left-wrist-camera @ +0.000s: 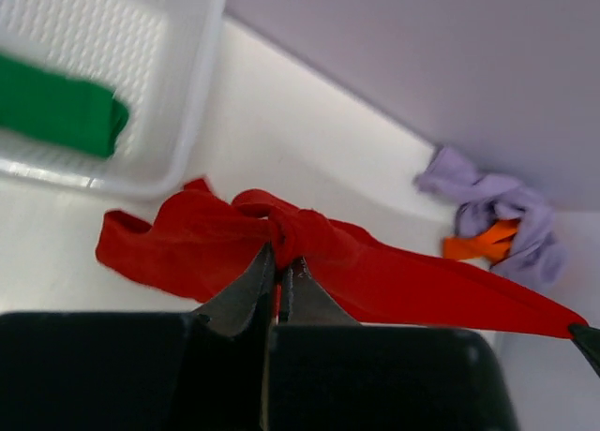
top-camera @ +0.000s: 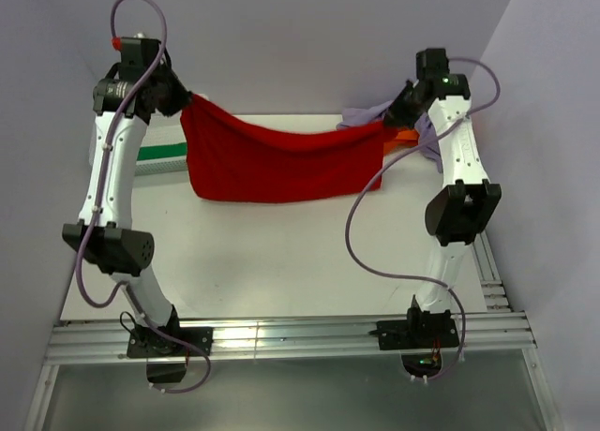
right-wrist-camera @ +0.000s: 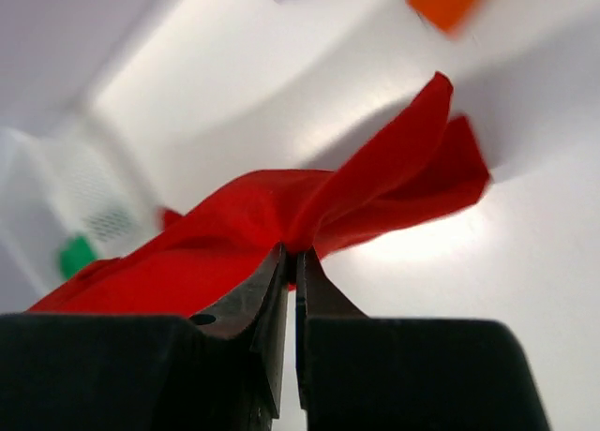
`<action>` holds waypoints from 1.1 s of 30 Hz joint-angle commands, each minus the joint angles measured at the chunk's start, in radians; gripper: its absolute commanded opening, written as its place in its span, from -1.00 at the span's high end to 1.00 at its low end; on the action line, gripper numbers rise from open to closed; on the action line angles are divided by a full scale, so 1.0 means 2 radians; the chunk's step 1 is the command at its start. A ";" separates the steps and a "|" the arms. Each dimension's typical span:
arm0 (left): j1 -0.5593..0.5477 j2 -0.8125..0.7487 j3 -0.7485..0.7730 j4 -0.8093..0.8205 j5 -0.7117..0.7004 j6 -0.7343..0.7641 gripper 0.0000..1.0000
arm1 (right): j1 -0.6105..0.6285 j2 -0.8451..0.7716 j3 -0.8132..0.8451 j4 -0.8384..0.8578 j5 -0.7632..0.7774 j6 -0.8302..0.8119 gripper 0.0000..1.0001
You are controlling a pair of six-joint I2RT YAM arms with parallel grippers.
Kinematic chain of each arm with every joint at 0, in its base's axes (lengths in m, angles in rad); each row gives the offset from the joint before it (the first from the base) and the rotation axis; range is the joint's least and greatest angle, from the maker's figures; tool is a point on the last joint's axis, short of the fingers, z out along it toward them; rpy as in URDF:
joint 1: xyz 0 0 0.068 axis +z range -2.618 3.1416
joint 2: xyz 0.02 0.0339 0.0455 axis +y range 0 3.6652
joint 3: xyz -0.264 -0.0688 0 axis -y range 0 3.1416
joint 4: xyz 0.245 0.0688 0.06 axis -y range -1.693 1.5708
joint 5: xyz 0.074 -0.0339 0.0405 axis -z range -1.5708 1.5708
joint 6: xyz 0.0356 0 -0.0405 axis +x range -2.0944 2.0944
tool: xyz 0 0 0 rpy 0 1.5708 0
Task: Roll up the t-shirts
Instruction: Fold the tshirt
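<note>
A bright red t-shirt hangs stretched between both grippers above the back of the table, sagging in the middle. My left gripper is shut on its left corner, with cloth bunched at the tips. My right gripper is shut on its right corner, where the red cloth fans out past the tips. A lavender t-shirt lies crumpled at the back right over an orange t-shirt. A folded green t-shirt lies in the white mesh basket.
The white basket sits at the far left, behind my left arm. The side walls stand close on both sides. An aluminium rail runs along the near edge under the arm bases.
</note>
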 commanded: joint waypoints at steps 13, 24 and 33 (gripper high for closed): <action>0.035 -0.178 -0.247 0.187 0.115 -0.013 0.99 | -0.085 -0.211 -0.337 0.171 -0.072 -0.003 1.00; -0.014 -0.380 -0.665 0.191 0.139 -0.029 0.99 | -0.088 -0.279 -0.585 0.194 -0.042 -0.026 1.00; -0.047 -0.376 -0.730 0.138 0.086 -0.063 0.99 | -0.087 -0.289 -0.670 0.182 0.000 -0.041 1.00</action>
